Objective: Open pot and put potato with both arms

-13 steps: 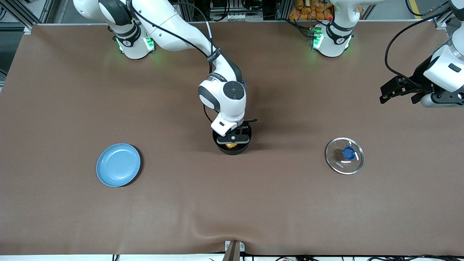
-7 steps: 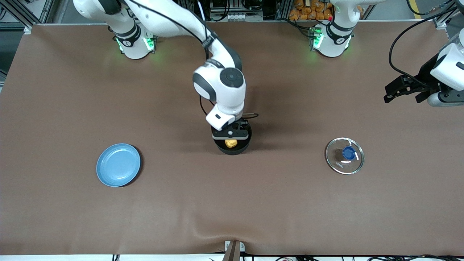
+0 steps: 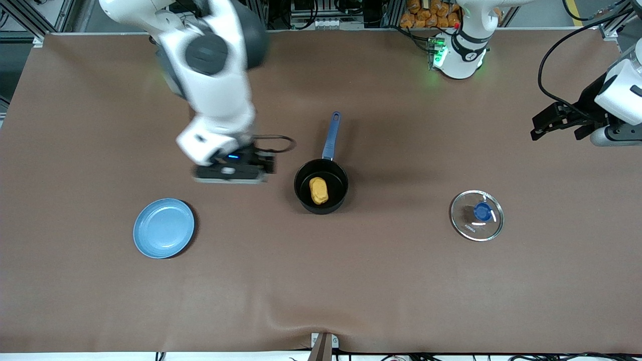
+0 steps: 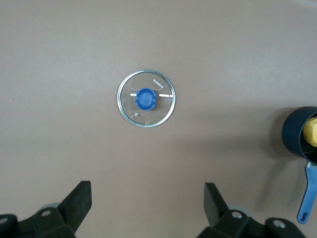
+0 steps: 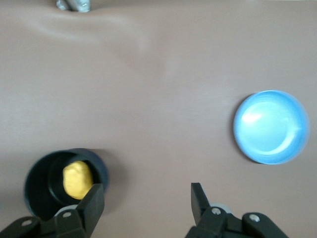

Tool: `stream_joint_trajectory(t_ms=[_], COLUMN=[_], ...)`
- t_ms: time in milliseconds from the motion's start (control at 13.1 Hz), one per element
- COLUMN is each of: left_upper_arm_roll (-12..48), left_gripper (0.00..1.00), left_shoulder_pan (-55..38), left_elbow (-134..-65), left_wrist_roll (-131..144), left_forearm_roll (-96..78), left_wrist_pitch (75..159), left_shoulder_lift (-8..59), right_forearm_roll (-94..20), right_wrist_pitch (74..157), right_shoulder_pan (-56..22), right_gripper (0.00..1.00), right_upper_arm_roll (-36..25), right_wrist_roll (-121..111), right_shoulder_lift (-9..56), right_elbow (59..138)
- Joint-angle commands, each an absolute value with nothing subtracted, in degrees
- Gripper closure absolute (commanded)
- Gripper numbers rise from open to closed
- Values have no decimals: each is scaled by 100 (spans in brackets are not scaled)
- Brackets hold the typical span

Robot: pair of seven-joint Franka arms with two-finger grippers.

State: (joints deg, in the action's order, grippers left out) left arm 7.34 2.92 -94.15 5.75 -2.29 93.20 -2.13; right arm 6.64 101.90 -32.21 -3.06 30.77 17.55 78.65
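The black pot (image 3: 321,186) with a long blue handle stands open in the middle of the table. The yellow-orange potato (image 3: 318,190) lies inside it; it also shows in the right wrist view (image 5: 77,179) and the left wrist view (image 4: 311,134). The clear glass lid (image 3: 476,215) with a blue knob lies flat on the table toward the left arm's end, also in the left wrist view (image 4: 146,98). My right gripper (image 3: 230,172) is open and empty, up over the table between the pot and the blue plate. My left gripper (image 3: 544,125) is open and empty, raised at the left arm's end.
A flat blue plate (image 3: 163,228) lies toward the right arm's end, also in the right wrist view (image 5: 270,127). The brown table cover (image 3: 321,281) has a wrinkle near the front edge.
My right gripper has let go of the potato in the pot, lifted out and swung toward the right arm's end. The left arm has barely moved.
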Motion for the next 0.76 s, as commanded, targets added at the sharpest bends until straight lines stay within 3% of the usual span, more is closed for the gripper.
stream_joint_trajectory(t_ms=[0,76,306,688], left_upper_arm_roll=[738,730,729,729], left_gripper=[0,0,0,0], left_shoulder_pan=[308,308,308,316], left_elbow=[-9272,-9272,-9272,-9290], left_wrist_roll=[580,563,554,562], left_forearm_roll=[-264,-264,-264,-264], left_wrist_pitch=[9149,9149,9149,9141], left_shoulder_lift=[-193,-193,-185,-185], right_forearm_roll=[545,545,536,-174], right_wrist_pitch=[9732,9468,9167,8790], right_shoulder_pan=[-2516,-2261,-1392,-38], right_gripper=[14,14,0,0], right_upper_arm_roll=[-150,-132,-132,-167], right_wrist_roll=[2376,2164,1645,572], right_shoulder_lift=[1065,916,537,238], right_elbow=[8112,8069,8060,8059])
